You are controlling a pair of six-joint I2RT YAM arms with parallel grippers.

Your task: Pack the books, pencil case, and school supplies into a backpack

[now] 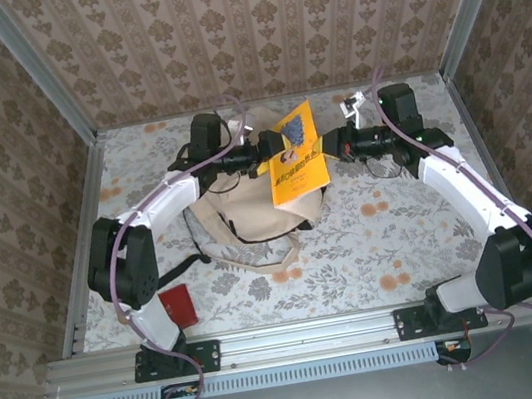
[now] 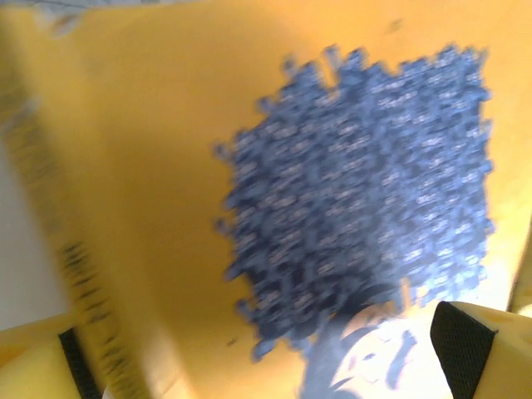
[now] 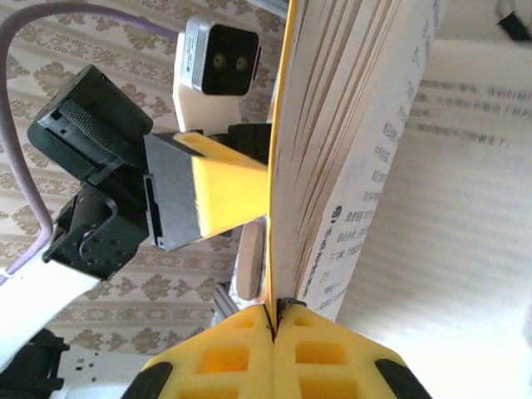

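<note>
yellow book [image 1: 295, 154] above the backpack [image 1: 249, 217]
cover pinched between the right gripper [image 3: 273, 320] fingers; left gripper [image 1: 261, 152] fingers spread, cover just ahead.

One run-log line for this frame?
yellow book: held above backpack | right end effector: shut on yellow book | left end effector: open at its cover | red item: outside backpack
</note>
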